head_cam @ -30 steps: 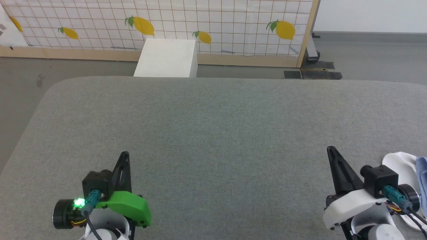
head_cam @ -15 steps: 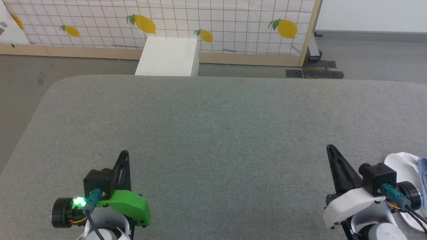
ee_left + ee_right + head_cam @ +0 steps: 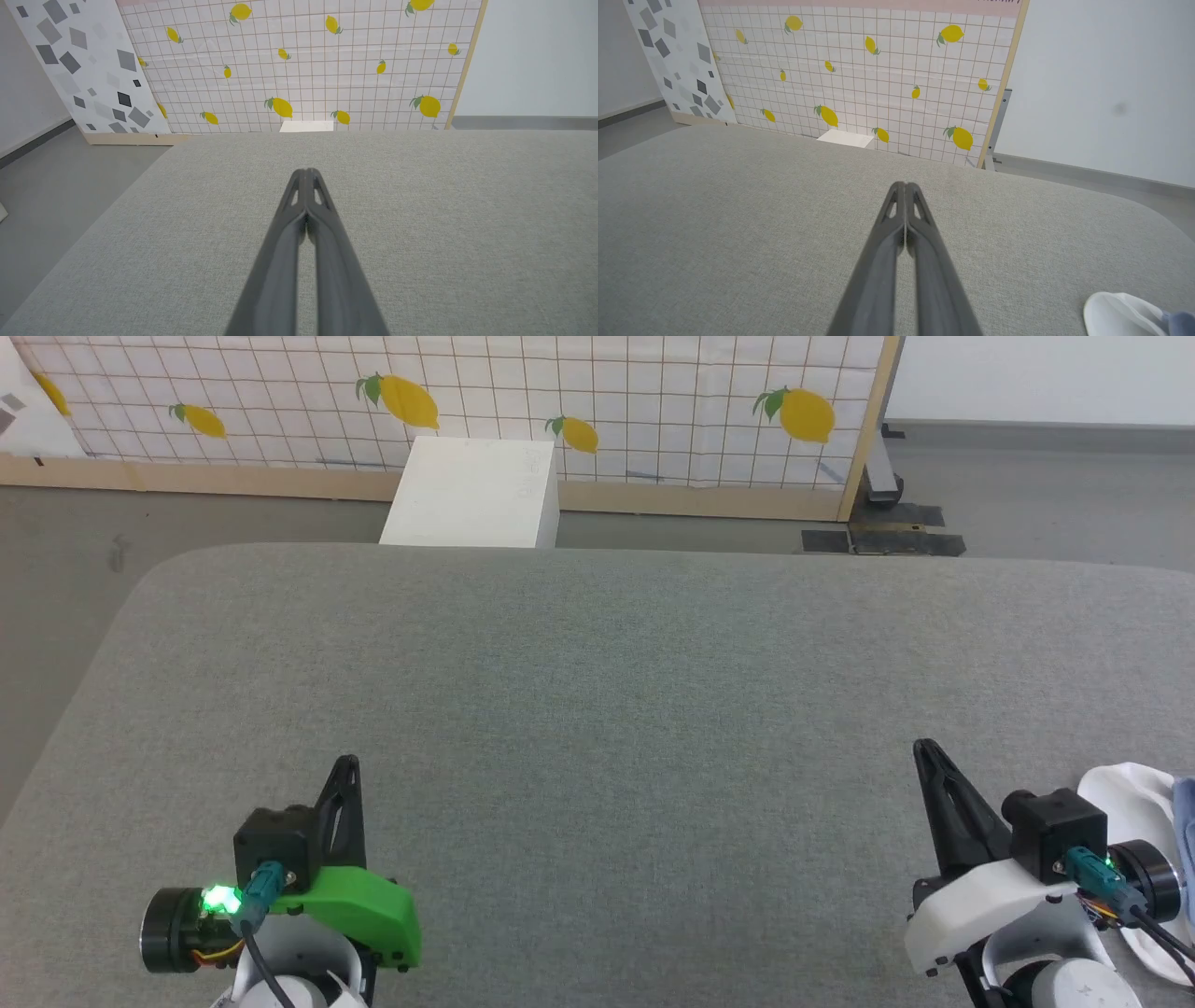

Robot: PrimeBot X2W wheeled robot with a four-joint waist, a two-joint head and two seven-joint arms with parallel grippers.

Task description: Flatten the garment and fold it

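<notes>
Lying bunched at the near right of the grey fabric surface [image 3: 597,663], one garment [image 3: 1134,798], white and light blue, is seen just beside the right gripper [image 3: 924,753]. Two grippers are counted. The right one and the left gripper [image 3: 347,770] are each closed, with fingers pressed together on nothing. Beyond, one white box [image 3: 471,495] and a screen [image 3: 653,392] printed with five lemons are seen.

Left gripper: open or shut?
Shut. The left gripper has both fingers pressed together at the tips, nothing held between them.
</notes>
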